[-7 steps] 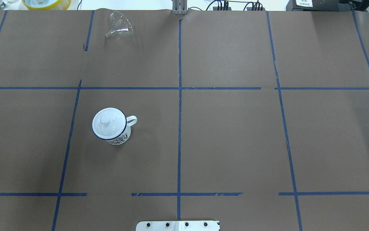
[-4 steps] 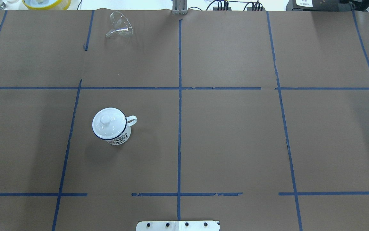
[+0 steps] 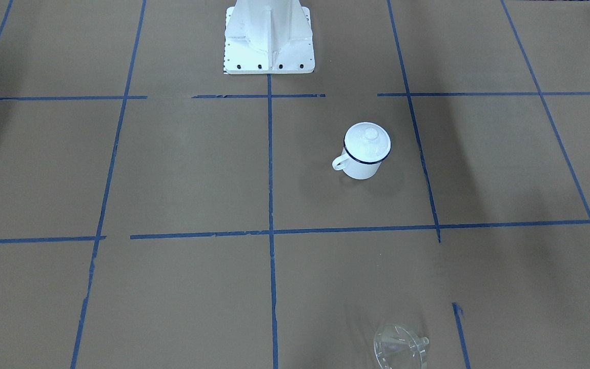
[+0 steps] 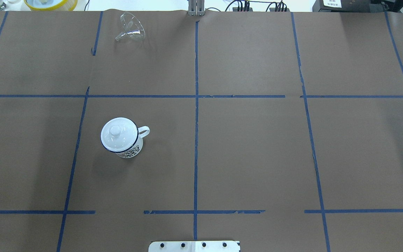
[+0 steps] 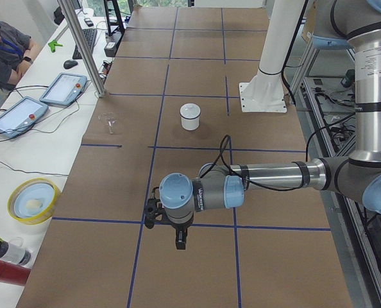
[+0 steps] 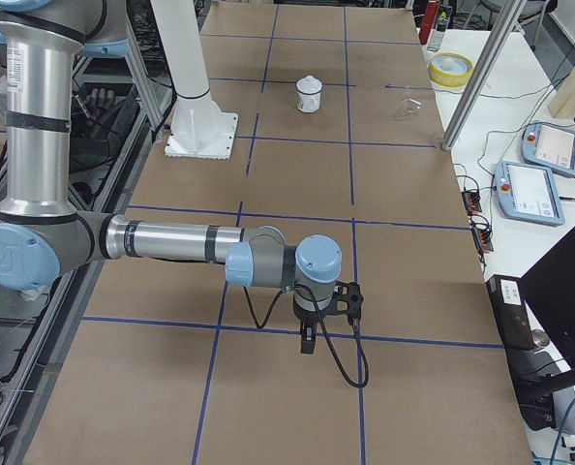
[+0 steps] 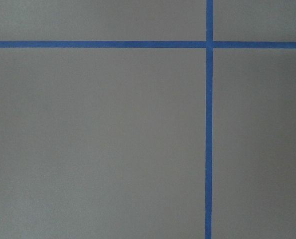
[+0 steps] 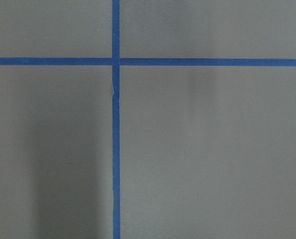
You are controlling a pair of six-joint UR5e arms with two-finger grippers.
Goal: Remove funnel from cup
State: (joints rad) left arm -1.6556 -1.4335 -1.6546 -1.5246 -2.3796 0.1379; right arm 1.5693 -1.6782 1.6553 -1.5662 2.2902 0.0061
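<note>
Overhead exterior: funnel (image 4: 131, 28) is seen apart from cup (image 4: 130, 150).
Left gripper (image 5: 179, 242), right gripper (image 6: 307, 345) are shown by side views only (state cannot be told), far from funnel.

1. This was a robotics lab: an industrial robot arm (image 5: 274, 174) reached over a table beside a white mounting pedestal (image 3: 269, 41).
2. Brown paper (image 4: 257, 150) marked with a blue tape grid (image 4: 196, 147) covered the table.
3. Teach pendants (image 5: 17, 114) lay on a side bench, where an operator (image 5: 4, 54) sat.
</note>
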